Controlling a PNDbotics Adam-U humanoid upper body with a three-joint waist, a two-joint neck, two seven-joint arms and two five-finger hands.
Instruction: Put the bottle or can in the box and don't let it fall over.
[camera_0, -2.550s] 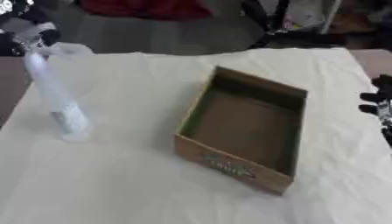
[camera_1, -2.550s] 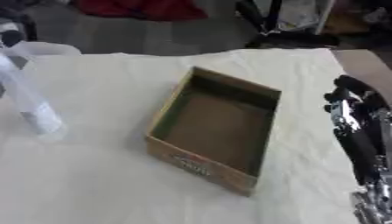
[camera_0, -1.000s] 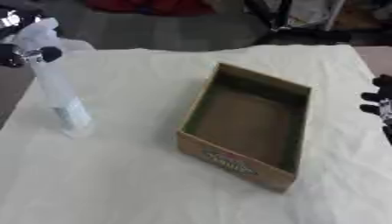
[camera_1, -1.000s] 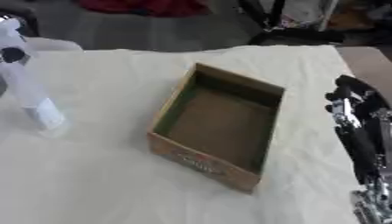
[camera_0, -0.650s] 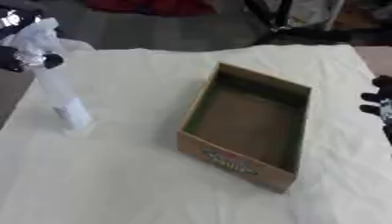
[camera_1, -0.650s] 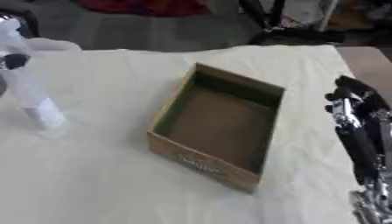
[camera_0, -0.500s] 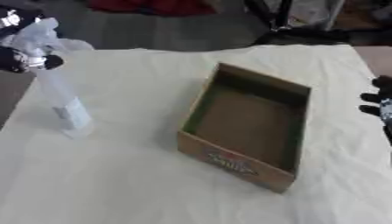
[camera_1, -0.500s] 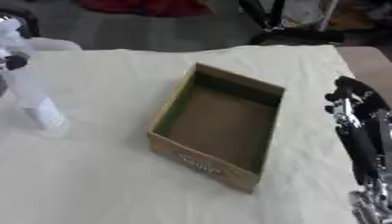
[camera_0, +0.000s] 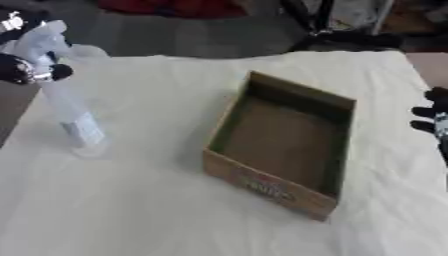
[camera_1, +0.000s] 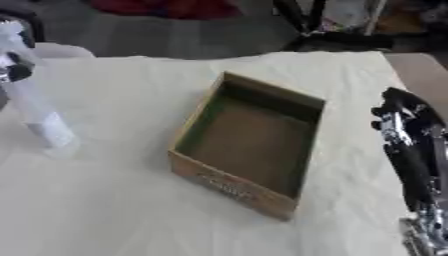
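A clear plastic bottle (camera_0: 68, 107) with a white label stands tilted at the table's left, its base on the cloth. My left hand (camera_0: 26, 65) is curled round its upper part near the top left corner. An open cardboard box (camera_0: 284, 142), brown inside with green inner walls, lies empty in the middle of the table, apart from the bottle. My right hand (camera_1: 404, 125) hovers at the right edge beside the box, holding nothing; its fingers look relaxed.
A cream cloth (camera_0: 157, 200) covers the table. Beyond the far edge are a dark floor, a red object (camera_0: 166, 6) and black stand legs (camera_0: 324, 20). The table's left edge (camera_0: 13, 117) runs close to the bottle.
My left hand has moved slightly down at the bottle; the view has also shifted. The box and right hand stay put.
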